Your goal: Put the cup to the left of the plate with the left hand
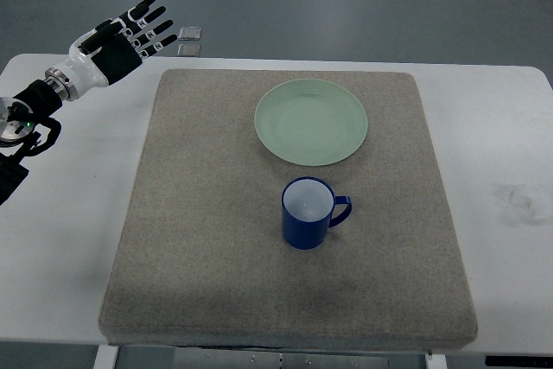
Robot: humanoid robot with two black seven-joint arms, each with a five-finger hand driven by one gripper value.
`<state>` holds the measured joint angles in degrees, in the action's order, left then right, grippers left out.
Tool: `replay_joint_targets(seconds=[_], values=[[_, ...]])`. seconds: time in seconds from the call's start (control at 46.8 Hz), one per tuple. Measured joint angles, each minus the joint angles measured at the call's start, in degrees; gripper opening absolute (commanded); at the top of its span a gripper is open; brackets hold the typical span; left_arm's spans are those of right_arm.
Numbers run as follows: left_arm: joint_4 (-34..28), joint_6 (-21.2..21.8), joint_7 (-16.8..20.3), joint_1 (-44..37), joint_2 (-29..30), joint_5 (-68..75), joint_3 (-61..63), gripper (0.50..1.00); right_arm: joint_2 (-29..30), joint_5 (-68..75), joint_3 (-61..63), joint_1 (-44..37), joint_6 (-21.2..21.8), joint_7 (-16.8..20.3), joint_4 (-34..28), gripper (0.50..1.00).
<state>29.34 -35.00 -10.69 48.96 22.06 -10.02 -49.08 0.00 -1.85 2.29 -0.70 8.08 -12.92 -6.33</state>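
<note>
Below plate (311,121): upright blue cup (307,213), white inside, handle right.

Even, diffuse overhead light fills the sharp frame. The white table (510,127) is bright, nearly washed out. A soft shadow falls at 6 o'clock on the grey mat (216,300). No strong glare or blur.
</note>
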Motion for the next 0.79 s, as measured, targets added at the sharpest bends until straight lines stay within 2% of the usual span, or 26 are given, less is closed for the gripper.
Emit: replay_joint_targets(seconds=[0.791], values=[[-0.3, 0.0, 0.2, 0.3, 1.5, 0.3, 2.5, 1.000, 0.0, 0.0, 0.0, 0.0, 0.0, 0.0, 0.0, 0.932]])
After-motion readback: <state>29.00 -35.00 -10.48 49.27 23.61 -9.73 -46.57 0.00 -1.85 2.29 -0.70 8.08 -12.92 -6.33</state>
